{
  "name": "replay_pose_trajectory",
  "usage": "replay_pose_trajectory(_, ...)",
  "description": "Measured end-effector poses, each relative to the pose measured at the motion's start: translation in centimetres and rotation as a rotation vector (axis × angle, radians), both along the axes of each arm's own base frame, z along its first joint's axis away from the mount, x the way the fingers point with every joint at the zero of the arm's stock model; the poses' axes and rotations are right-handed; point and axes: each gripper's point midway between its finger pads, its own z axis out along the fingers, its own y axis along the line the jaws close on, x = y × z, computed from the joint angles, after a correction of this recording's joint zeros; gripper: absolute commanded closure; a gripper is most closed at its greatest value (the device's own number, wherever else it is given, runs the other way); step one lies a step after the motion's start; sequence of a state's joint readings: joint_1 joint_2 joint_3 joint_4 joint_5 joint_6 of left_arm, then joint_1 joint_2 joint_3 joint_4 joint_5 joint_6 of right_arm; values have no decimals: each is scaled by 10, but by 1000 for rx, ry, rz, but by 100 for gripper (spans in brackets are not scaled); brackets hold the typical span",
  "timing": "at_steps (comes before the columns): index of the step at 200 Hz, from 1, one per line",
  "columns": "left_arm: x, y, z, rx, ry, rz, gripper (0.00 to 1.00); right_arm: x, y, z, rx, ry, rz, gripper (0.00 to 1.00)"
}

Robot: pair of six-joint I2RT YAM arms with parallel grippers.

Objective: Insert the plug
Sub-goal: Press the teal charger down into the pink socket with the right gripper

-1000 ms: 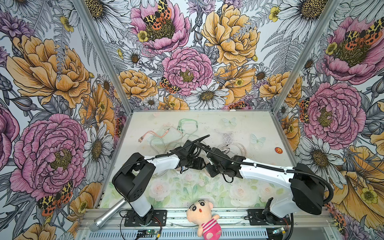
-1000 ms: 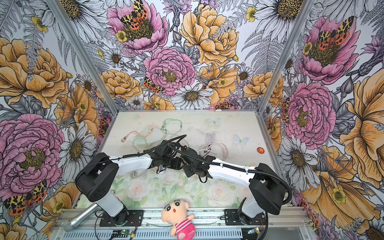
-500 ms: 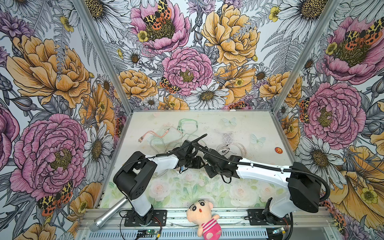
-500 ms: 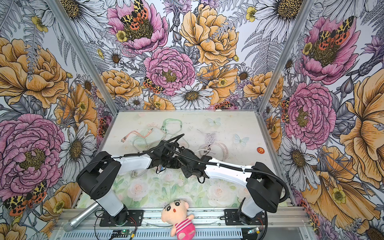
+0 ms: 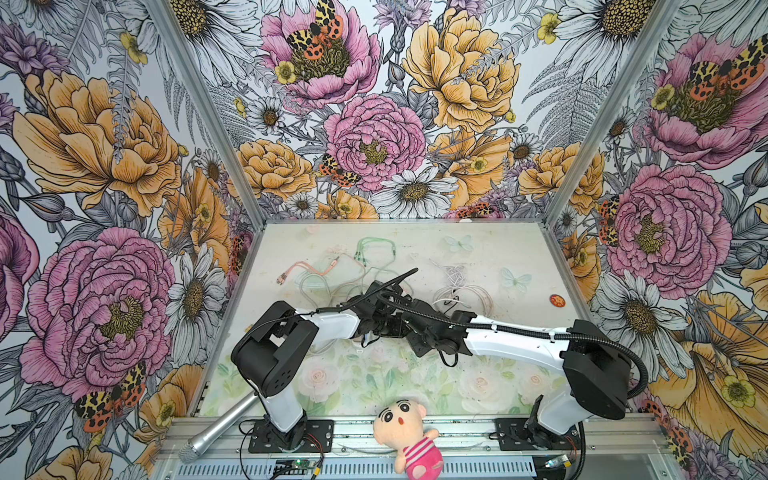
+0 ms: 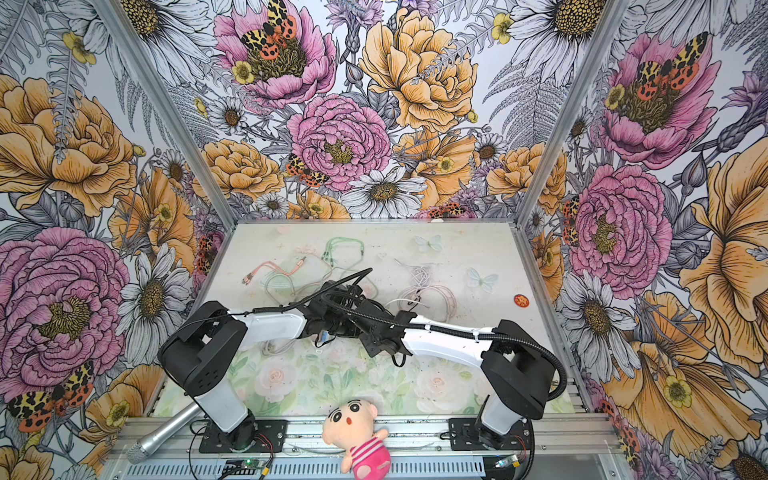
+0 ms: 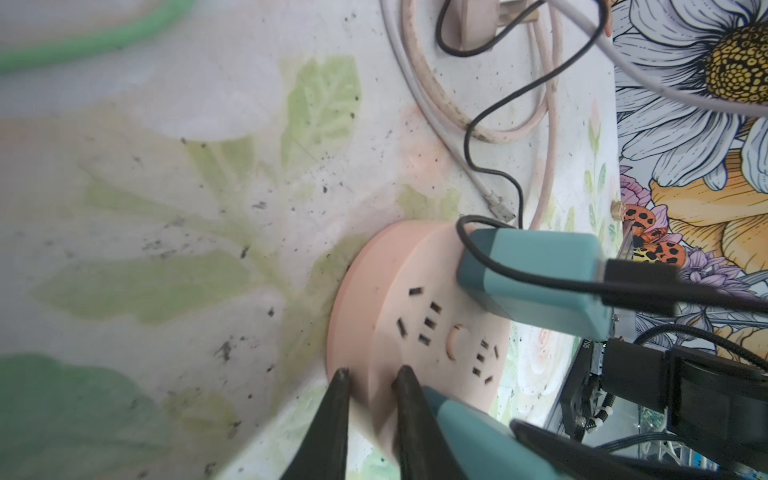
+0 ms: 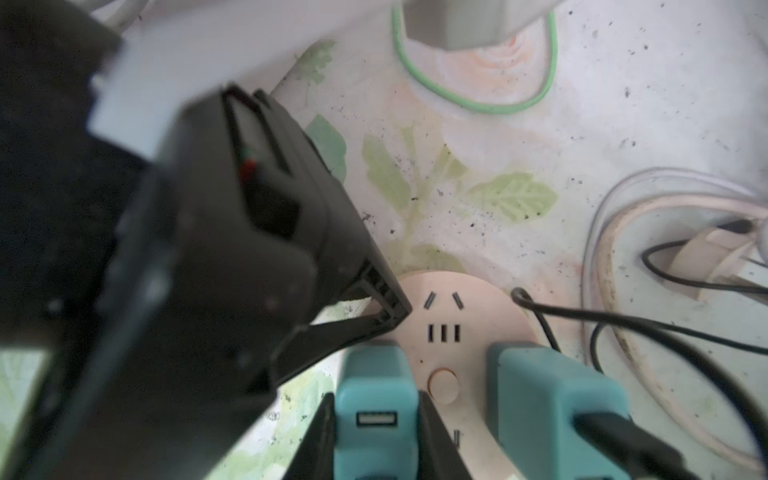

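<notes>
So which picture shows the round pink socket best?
The left wrist view: the round pink socket shows almost its whole slotted face and rim. The right wrist view shows only a strip between the held teal plug and a second teal plug. In both top views the robot arms hide it.

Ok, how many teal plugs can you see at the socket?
2. One plug is held in the right gripper over the socket; the other plug, with a black cable in it, stands on the socket beside it. No more show.
</notes>
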State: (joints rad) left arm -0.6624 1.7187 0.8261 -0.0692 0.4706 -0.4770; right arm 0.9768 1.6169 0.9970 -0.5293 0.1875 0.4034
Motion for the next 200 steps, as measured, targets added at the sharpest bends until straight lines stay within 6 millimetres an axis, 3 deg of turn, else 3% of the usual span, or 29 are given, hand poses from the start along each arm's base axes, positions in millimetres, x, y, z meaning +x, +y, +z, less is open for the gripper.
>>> replay_pose_trajectory(66, 3, -1, 0, -6, 13, 13, 81, 0, 0, 0, -1, 1, 0, 100)
replay_pose_trajectory(112, 4, -1, 1, -5, 14, 14, 82, 0, 3, 4, 7, 4, 8, 73)
replay_pose_trajectory(200, -7, -9, 1, -3, 36, 13, 82, -13, -10, 1, -42, 30, 52, 63)
